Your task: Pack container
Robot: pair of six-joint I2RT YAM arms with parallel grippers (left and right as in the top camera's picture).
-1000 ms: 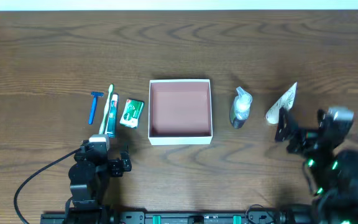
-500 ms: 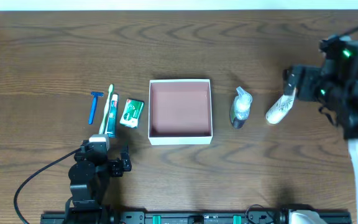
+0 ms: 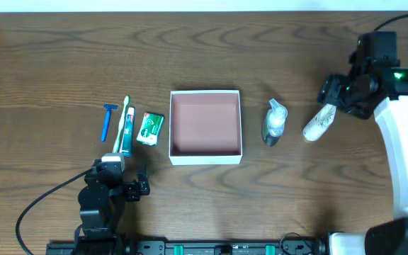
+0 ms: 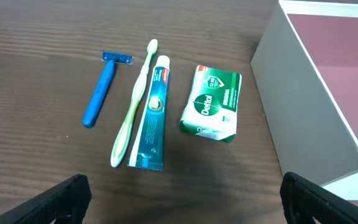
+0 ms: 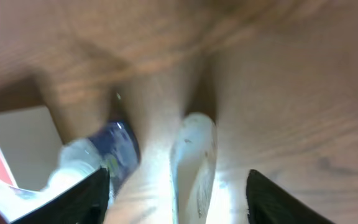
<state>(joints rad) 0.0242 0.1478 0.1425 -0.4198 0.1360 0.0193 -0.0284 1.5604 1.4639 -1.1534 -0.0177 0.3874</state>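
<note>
- The shallow square white-walled container with a reddish-brown floor (image 3: 204,158) is pictured mid-bench, nothing yet packed inside.
- The right claw (image 3: 333,97), fingers apart, is poised over a white crumpled tube (image 3: 318,123) near the right edge, apparently for pickup.
- The left claw (image 4: 185,186) is parked apart by the front edge.

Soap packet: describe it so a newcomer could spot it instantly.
Find the white-walled square container at the middle of the table. Just off its left wall, apart from it, lies the soap packet. It is the only green-and-white block; its neighbours, the toothpaste tube, toothbrush and blue razor, are long and thin.
</note>
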